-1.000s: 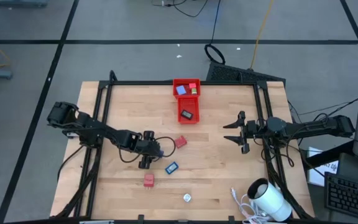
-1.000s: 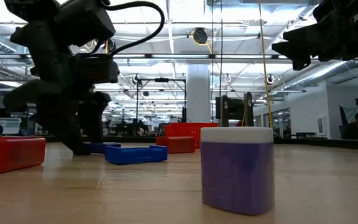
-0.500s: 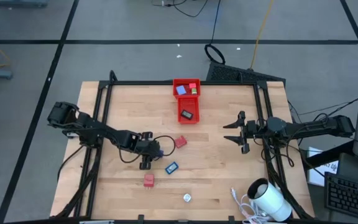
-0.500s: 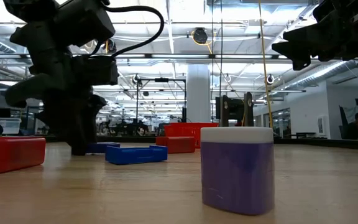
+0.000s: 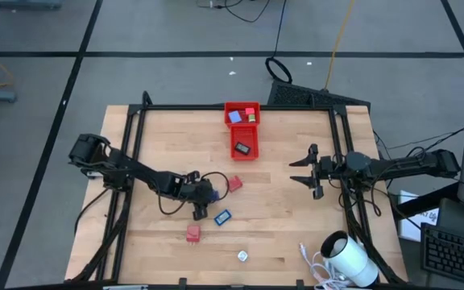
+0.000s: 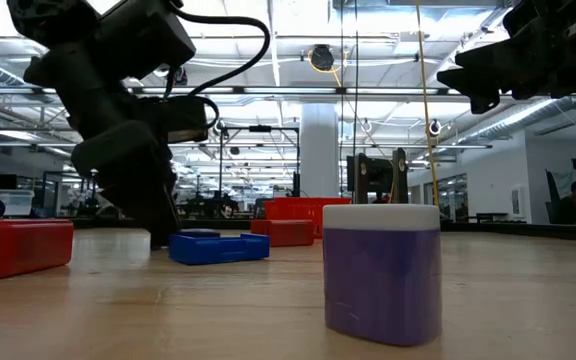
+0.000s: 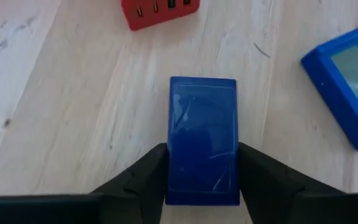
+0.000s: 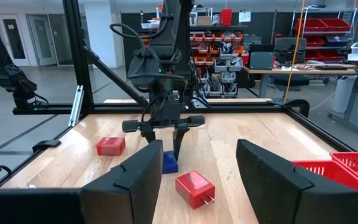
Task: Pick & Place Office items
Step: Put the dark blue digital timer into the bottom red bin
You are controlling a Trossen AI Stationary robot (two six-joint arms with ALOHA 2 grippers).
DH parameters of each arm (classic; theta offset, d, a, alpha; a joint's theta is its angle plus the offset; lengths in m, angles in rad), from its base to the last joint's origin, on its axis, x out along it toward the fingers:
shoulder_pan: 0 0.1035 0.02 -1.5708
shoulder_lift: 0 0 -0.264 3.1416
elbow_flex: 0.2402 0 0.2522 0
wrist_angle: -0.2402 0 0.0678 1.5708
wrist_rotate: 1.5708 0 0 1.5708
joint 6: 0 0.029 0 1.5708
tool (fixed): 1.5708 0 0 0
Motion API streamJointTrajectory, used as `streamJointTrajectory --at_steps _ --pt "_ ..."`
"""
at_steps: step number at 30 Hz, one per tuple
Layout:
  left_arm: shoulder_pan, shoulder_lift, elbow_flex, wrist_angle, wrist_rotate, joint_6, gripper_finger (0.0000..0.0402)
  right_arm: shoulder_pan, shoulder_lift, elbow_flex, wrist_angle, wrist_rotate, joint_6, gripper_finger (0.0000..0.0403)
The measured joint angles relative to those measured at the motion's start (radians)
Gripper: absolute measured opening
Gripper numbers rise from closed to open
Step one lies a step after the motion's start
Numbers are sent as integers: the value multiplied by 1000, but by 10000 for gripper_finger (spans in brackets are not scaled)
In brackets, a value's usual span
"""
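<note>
My left gripper points down at mid-table, shut on a small dark-blue block, which also shows in the right wrist view. Loose on the wood lie a red piece, a blue-framed piece, another red piece and a whitish piece. The whitish piece stands close in the low view. My right gripper hangs open above the table's right part, clear of everything. My left gripper pinches the dark-blue block by its two long sides between the two fingers. The fingers come from above, pointing down, and only their free ends meet the block. Whether the block rests on the wood or hangs just above it, I cannot tell.
A red two-compartment tray sits at the far middle, with blue, red and green pieces in its far half and a black one in its near half. A big white cylinder with cable lies at the near right corner. Black frame rails run along both sides.
My left gripper has shut on the dark-blue block: its fingers stood apart on either side of it a second ago. It has then moved a short way toward the table's right edge, toward the blue-framed piece, and the block has gone along with it.
</note>
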Motion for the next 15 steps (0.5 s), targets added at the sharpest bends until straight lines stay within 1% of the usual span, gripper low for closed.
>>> streamJointTrajectory --at_steps 2,11,15 --pt "0 -2 -1 0 -8 -2 156 0 0 0 0 0 0 196" --pt "1 -9 -3 25 -7 29 155 0 1 0 0 0 0 196" --pt "1 -49 -6 26 -23 40 155 0 1 0 0 0 0 196"
